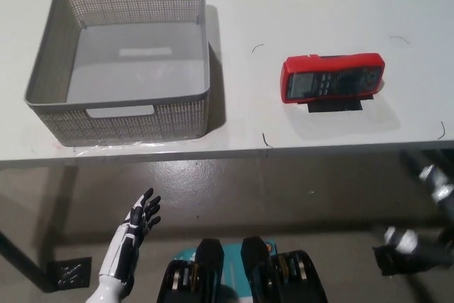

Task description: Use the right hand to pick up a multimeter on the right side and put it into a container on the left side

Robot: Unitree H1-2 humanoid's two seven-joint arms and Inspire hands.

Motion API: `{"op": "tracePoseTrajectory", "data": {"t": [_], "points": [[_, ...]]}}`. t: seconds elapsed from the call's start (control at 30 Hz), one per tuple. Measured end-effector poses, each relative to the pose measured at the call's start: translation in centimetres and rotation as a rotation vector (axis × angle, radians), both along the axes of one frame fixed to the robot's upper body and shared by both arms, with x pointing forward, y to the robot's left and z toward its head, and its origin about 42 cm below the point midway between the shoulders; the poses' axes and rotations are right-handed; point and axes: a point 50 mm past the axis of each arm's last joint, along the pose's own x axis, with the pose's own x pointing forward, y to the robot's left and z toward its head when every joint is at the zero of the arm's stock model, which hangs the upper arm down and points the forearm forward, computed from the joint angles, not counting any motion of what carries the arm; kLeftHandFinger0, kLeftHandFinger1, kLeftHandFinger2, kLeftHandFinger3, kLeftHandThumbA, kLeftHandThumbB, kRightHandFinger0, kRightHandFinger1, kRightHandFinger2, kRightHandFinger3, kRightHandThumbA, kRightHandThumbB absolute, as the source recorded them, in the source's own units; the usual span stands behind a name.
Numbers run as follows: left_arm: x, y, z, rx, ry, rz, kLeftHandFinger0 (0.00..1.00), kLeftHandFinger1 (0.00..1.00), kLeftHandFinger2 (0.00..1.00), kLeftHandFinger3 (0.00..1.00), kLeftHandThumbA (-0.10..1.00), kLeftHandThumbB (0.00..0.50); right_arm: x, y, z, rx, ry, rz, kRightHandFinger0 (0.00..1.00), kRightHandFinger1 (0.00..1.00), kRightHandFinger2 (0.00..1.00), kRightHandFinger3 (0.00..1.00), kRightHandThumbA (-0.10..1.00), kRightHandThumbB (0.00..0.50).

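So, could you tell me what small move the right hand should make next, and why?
Probably move the right hand forward toward the multimeter. That hand is moving at the lower right, above the table's height, while the multimeter lies untouched on the table's right side and the basket stands empty. The left hand rests low, open.

A white worktop (234,115) fills the upper part of the view, evenly lit, with a few thin dark pen marks (265,140) on its surface. Below its front edge lies a grey-brown concrete floor (284,196). A dark table leg (21,260) slants down toward the floor beneath the worktop's left end.
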Motion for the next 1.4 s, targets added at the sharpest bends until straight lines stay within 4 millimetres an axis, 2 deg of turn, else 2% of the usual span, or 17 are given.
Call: {"op": "tracePoseTrajectory", "data": {"t": [0.1,0.17,0.3,0.33,0.4,0.47,0.57,0.63,0.77,0.83,0.87,0.93,1.0,1.07,1.23,1.4], "points": [[0.0,-0.1,0.0,-0.001,0.0,-0.001,1.0,1.0,1.0,1.0,1.0,0.445,2.4,-0.8,5.2,-0.107,-0.11,0.009,1.0,1.0,1.0,1.0,1.0,0.364],[0.0,0.0,0.0,-0.001,0.0,-0.001,1.0,1.0,1.0,1.0,1.0,0.444,4.2,-0.9,8.4,-0.169,-0.156,0.013,1.0,1.0,1.0,1.0,1.0,0.347],[-0.1,0.0,-0.2,0.0,0.007,0.0,1.0,1.0,1.0,1.0,1.0,0.452,7.4,-0.4,13.0,-0.273,-0.185,0.031,1.0,1.0,1.0,1.0,1.0,0.379],[-0.2,0.0,-0.3,0.0,0.01,0.001,1.0,1.0,1.0,1.0,1.0,0.469,8.4,-0.1,14.2,-0.297,-0.185,0.037,1.0,1.0,1.0,1.0,1.0,0.391],[-0.2,0.0,-0.4,0.0,0.014,0.002,1.0,1.0,1.0,1.0,1.0,0.472,10.2,0.2,15.7,-0.331,-0.162,0.039,1.0,1.0,1.0,1.0,1.0,0.411],[-0.2,0.1,-0.4,0.0,0.015,0.003,1.0,1.0,1.0,1.0,1.0,0.463,12.1,0.8,16.7,-0.365,-0.129,0.041,1.0,1.0,1.0,1.0,1.0,0.391],[-0.2,0.1,-0.5,-0.001,0.016,0.003,1.0,1.0,1.0,1.0,1.0,0.448,15.3,1.7,18.1,-0.421,-0.053,0.039,1.0,1.0,1.0,1.0,1.0,0.428],[-0.2,0.1,-0.5,0.0,0.018,0.003,1.0,1.0,1.0,1.0,1.0,0.45,17.4,2.1,18.4,-0.457,0.012,0.033,1.0,1.0,1.0,1.0,1.0,0.407],[-0.3,0.1,-0.5,0.0,0.02,0.003,1.0,1.0,1.0,1.0,1.0,0.441,21.1,2.9,18.6,-0.5,0.129,0.024,1.0,1.0,1.0,1.0,1.0,0.431],[-0.3,0.1,-0.6,0.0,0.021,0.004,1.0,1.0,1.0,1.0,1.0,0.452,23.4,3.6,18.2,-0.524,0.215,0.019,1.0,1.0,1.0,1.0,1.0,0.404],[-0.3,0.1,-0.6,0.0,0.021,0.004,1.0,1.0,1.0,1.0,1.0,0.461,24.2,4.0,18.0,-0.529,0.245,0.017,1.0,1.0,1.0,1.0,1.0,0.409],[-0.3,0.1,-0.6,0.0,0.021,0.004,1.0,1.0,1.0,1.0,1.0,0.468,25.5,4.6,17.4,-0.54,0.301,0.014,1.0,1.0,1.0,1.0,1.0,0.46],[-0.3,0.1,-0.6,0.0,0.021,0.004,1.0,1.0,1.0,1.0,1.0,0.469,26.7,5.4,16.8,-0.557,0.357,0.01,1.0,1.0,1.0,1.0,1.0,0.464],[-0.3,0.1,-0.6,0.0,0.021,0.004,1.0,1.0,1.0,1.0,1.0,0.467,28.2,6.4,15.5,-0.597,0.445,-0.008,1.0,1.0,1.0,1.0,1.0,0.499],[-0.3,0.1,-0.5,0.0,0.021,0.003,1.0,1.0,1.0,1.0,1.0,0.48,30.2,8.7,14.4,-0.685,0.563,-0.057,1.0,1.0,1.0,1.0,1.0,0.5],[-0.2,0.1,-0.5,0.0,0.018,0.002,1.0,1.0,1.0,1.0,1.0,0.488,31.3,11.2,15.0,-0.768,0.621,-0.098,1.0,1.0,1.0,1.0,1.0,0.5]]}}
